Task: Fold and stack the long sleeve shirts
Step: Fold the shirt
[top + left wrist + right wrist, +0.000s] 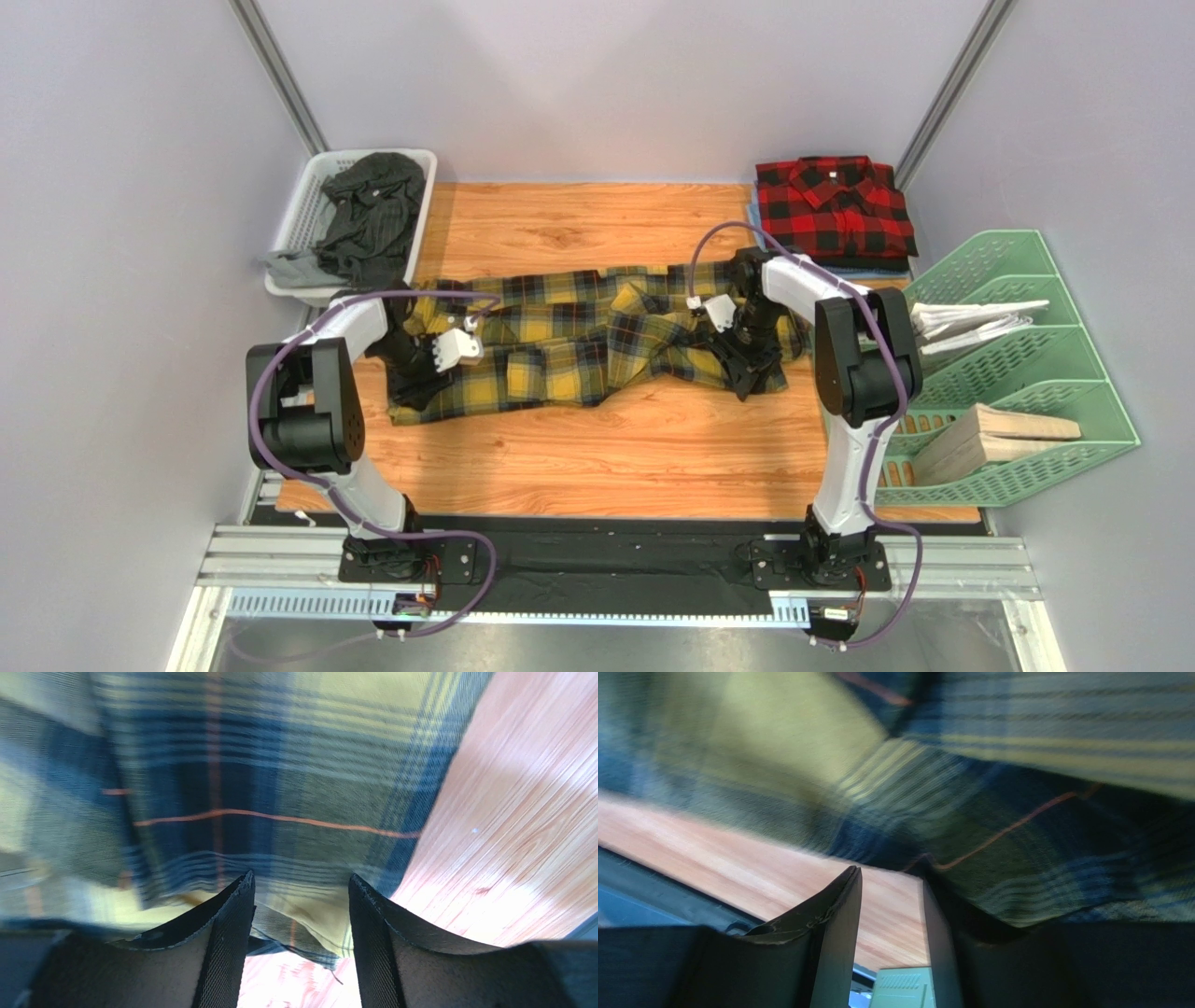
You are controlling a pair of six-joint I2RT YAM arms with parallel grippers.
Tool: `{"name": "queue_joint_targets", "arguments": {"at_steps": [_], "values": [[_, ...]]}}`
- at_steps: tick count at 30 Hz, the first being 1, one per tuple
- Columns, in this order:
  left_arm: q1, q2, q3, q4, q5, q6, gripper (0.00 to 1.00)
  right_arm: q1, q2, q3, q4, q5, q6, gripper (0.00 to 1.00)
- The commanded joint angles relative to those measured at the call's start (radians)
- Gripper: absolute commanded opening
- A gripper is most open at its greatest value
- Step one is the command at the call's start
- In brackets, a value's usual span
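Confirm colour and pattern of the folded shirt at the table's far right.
Red-and-black checked plaid: the folded flannel shirt, best seen from top external view.

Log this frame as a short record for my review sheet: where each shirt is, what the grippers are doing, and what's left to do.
unfolded: yellow and dark green-black plaid flannel shirt, spread across the wooden table
folded: red and black plaid flannel shirt, far right corner
left gripper: open, at the yellow shirt's left end
right gripper: partly closed, at its right end
remaining: fold the yellow shirt, then stack
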Motion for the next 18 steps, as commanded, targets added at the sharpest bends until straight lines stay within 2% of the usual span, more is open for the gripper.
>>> {"name": "queue_joint_targets", "arguments": {"at_steps": [1, 6, 11, 15, 16, 18], "values": [[0.029, -0.014, -0.072, 0.038, -0.084, 0.099, 0.55, -0.013, 0.018, -0.021, 0.120, 0.149, 0.040, 0.42], [0.089, 0.023, -0.074, 0.061, -0.133, 0.163, 0.52, -0.053, 0.004, -0.098, 0.128, 0.236, 0.006, 0.43], [0.123, 0.017, -0.058, 0.023, -0.128, 0.220, 0.51, -0.054, -0.115, -0.176, 0.093, 0.224, -0.068, 0.44], [0.118, -0.066, 0.007, -0.136, 0.045, 0.241, 0.59, -0.050, -0.198, -0.100, 0.001, 0.027, -0.080, 0.48], [0.118, -0.095, 0.062, -0.175, 0.145, 0.235, 0.66, -0.045, -0.220, -0.079, -0.004, -0.017, -0.077, 0.48], [0.118, -0.120, 0.110, -0.267, 0.247, 0.209, 0.72, -0.015, -0.267, -0.025, 0.007, -0.130, -0.066, 0.52]]}}
